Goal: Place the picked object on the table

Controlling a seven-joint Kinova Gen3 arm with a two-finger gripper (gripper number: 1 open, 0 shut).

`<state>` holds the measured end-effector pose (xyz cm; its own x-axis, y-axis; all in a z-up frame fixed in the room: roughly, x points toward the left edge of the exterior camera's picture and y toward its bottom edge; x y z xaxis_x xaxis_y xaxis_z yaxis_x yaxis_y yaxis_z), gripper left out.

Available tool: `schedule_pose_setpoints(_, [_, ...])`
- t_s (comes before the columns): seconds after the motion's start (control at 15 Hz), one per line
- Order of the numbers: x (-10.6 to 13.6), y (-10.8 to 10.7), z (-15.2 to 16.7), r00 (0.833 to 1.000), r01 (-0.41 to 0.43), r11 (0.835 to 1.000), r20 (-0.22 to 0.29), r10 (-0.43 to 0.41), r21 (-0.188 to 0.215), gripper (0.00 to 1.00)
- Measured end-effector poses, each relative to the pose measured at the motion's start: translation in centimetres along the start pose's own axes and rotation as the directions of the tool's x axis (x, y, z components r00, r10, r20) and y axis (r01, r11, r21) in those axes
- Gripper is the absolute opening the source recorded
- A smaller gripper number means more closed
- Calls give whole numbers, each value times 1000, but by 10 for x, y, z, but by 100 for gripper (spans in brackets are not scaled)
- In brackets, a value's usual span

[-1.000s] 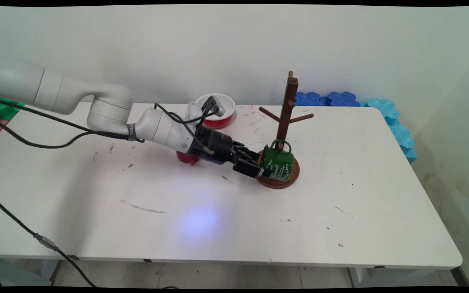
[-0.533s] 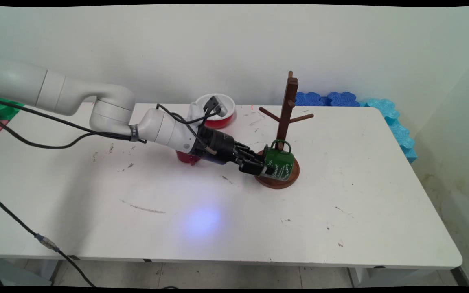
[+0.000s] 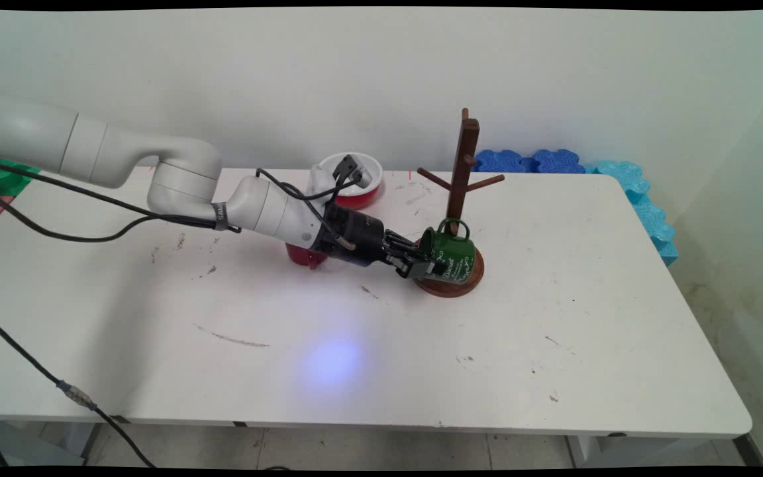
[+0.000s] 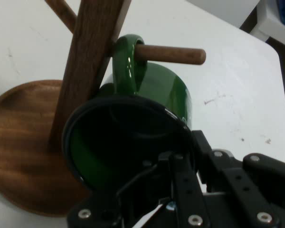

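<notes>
A dark green enamel mug (image 3: 454, 256) hangs by its handle (image 4: 126, 61) on the lowest peg (image 4: 168, 53) of a brown wooden mug tree (image 3: 462, 169), just over the tree's round base (image 3: 449, 289). My gripper (image 3: 426, 264) comes at the mug from the left, lying low and slanting down, and is shut on the mug's rim. In the hand view the mug (image 4: 173, 92) opens toward the camera; the gripper (image 4: 187, 154) has one finger inside the rim and one outside. The post (image 4: 92, 57) rises just left of the mug from the base (image 4: 19, 142).
A red bowl with a white inside (image 3: 355, 177) stands at the back behind the wrist. A red object (image 3: 302, 256) is partly hidden under the forearm. Blue foam tiles (image 3: 530, 161) and lighter blue ones (image 3: 646, 205) line the table's far right edge.
The fingers have closed on the mug's rim. Mug and gripper have gone a little left, and the whole mug tree has shifted left and toward the back with them.
</notes>
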<state>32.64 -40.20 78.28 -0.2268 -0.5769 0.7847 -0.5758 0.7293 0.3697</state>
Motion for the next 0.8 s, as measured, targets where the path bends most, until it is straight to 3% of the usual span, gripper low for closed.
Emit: schedule_pose_setpoints(0.8, [8,4,0,1000,-27,1000,-4,27,-4,0])
